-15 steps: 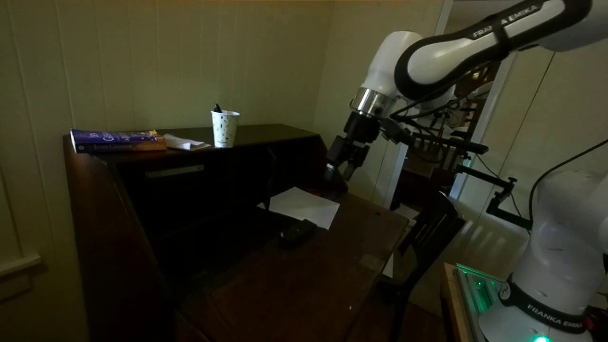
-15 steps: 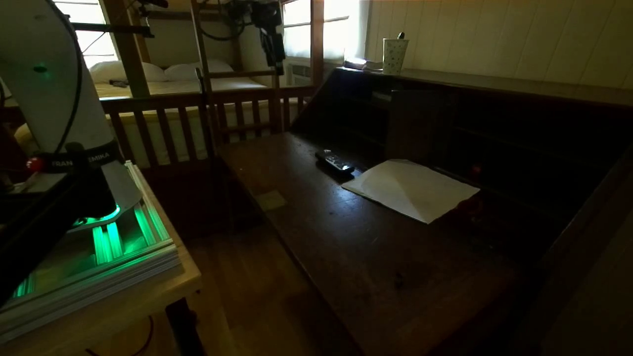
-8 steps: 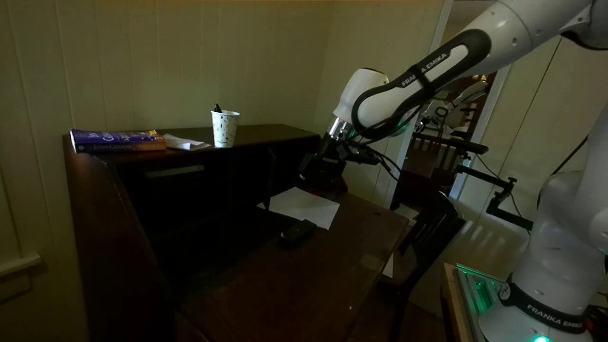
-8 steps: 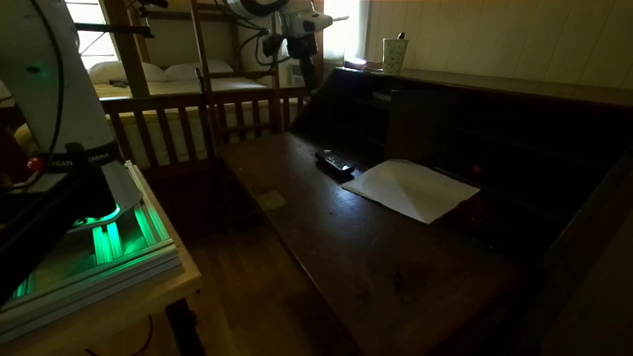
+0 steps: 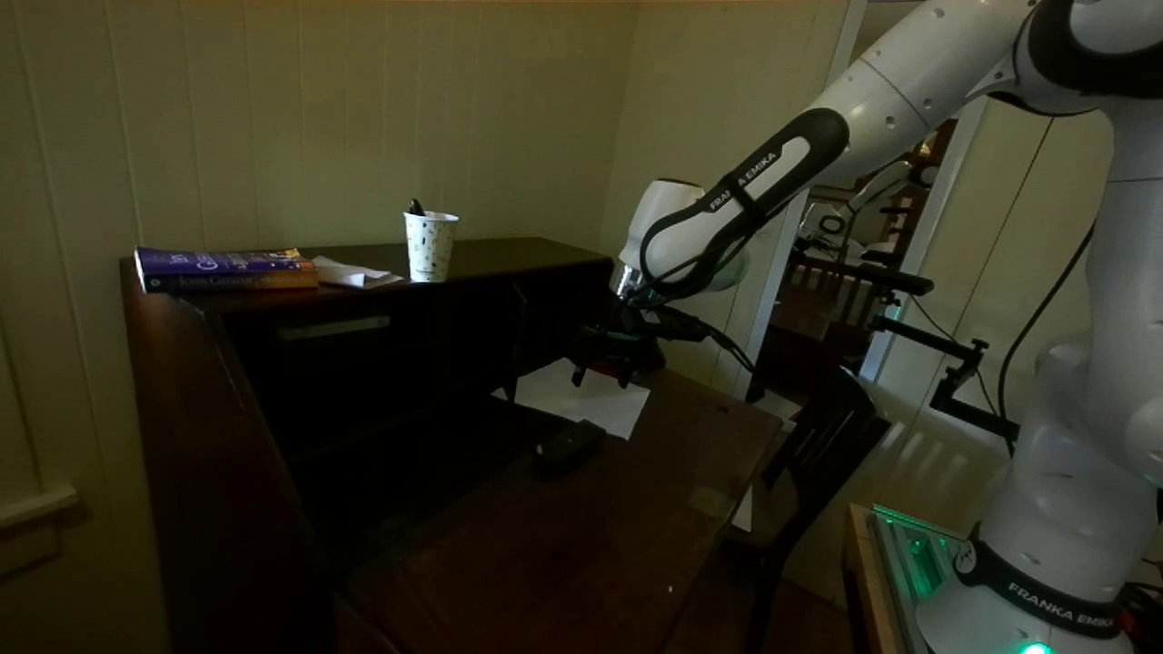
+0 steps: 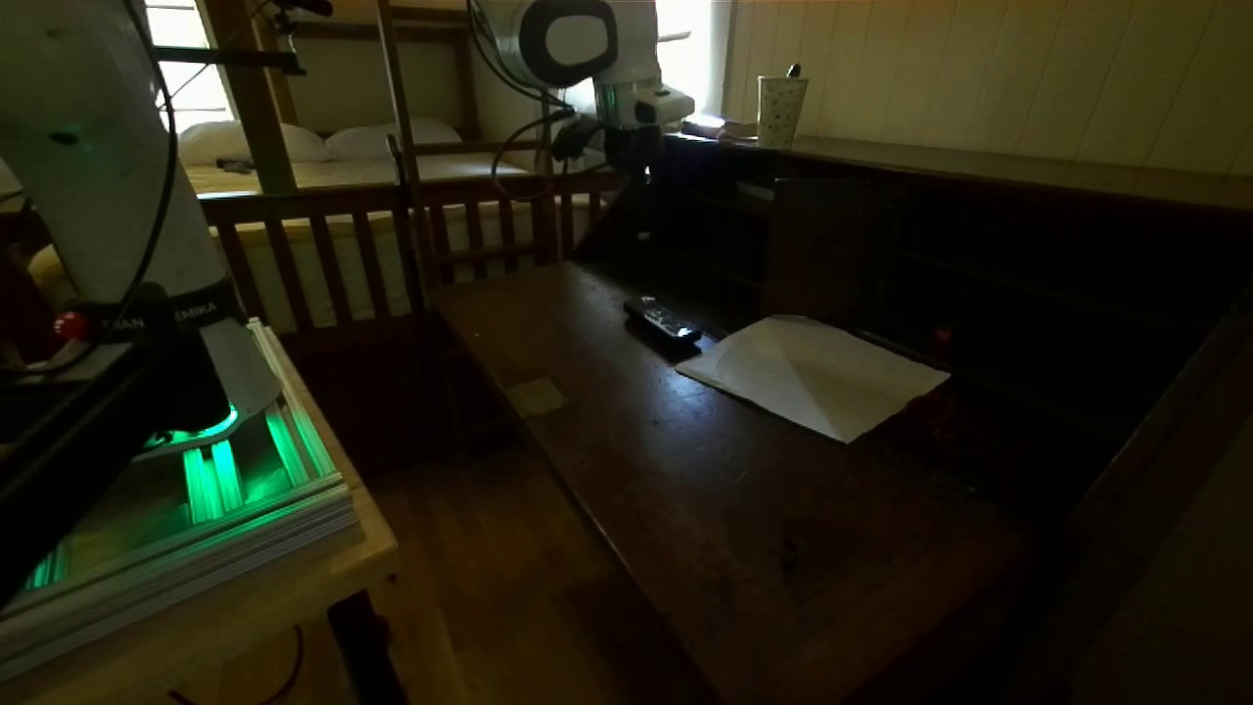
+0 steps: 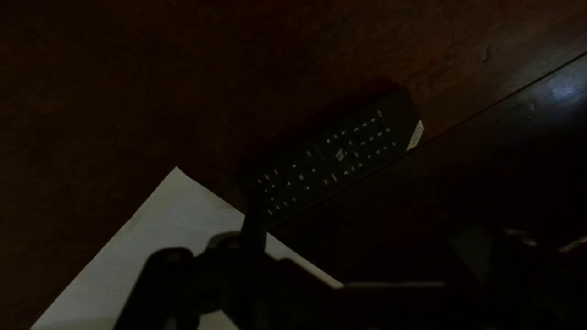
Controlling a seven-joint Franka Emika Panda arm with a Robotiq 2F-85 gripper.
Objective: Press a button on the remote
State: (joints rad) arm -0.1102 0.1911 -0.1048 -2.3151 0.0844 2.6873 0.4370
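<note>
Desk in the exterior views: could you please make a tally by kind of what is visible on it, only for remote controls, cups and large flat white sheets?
Remote control: 1
Cup: 1
Large flat white sheet: 1
Total: 3

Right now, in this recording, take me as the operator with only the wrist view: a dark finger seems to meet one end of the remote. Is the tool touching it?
Observer: No. In both exterior views a gap shows between the tool and the remote.
Operator: The lower right of my picture is very dark. Is the tool open?
Observer: Yes. In an exterior view its two fingertips stand apart.
Operator: And does anything stand on top of the desk?
Observer: Yes, a spotted cup stands upright there.
</note>
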